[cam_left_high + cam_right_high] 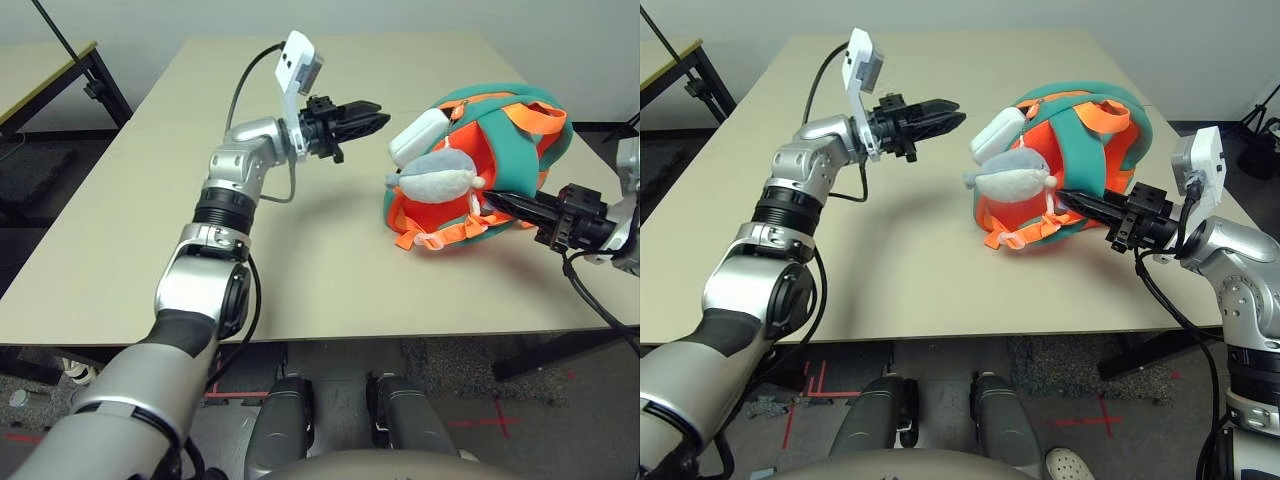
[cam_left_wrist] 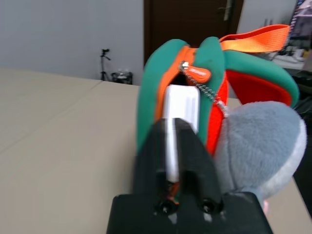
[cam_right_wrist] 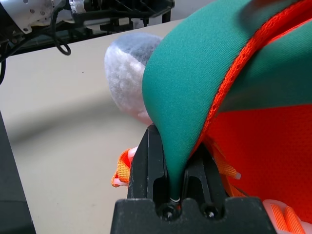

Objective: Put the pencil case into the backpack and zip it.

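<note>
1. The pencil case is partly in: one end sits in the open mouth of the backpack, the other end pokes out toward my left hand.
2. My left hand hangs just short of that protruding end, fingers slightly apart, holding nothing.
3. My right hand pinches the backpack's teal edge, steadying it on the counter.
4. Left to do, I judge: push the case fully inside, then pull the zip closed.
</note>
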